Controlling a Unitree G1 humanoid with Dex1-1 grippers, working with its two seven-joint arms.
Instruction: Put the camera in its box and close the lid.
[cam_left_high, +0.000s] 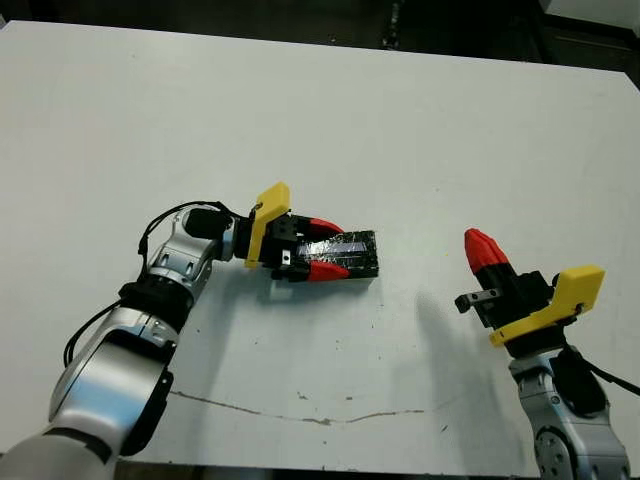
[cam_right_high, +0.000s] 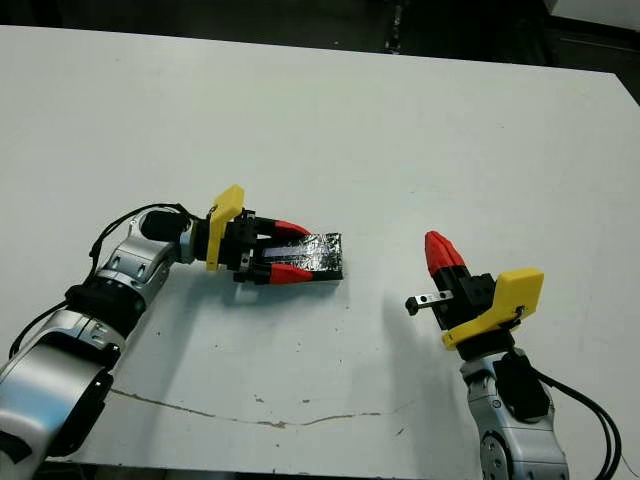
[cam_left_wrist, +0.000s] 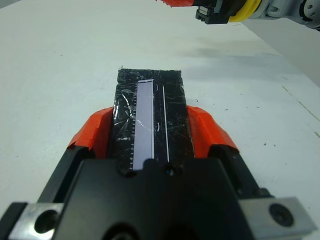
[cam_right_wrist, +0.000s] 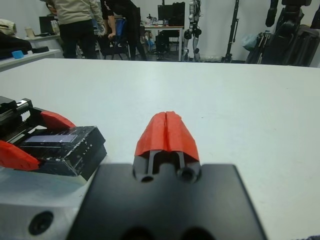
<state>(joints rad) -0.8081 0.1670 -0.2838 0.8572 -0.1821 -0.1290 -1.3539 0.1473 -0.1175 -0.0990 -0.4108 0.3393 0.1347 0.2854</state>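
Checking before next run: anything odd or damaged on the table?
Only a thin dark crack-like line across the table near the robot's edge. The lid sits squarely between the left gripper's fingers; right gripper is shut, clear.

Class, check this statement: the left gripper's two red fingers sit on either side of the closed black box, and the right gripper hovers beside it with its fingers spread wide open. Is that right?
Not quite. The right gripper has its fingers pressed together, not spread; the right wrist view shows this. The rest holds: the left gripper has its fingers on either side of the lid of the closed black box.
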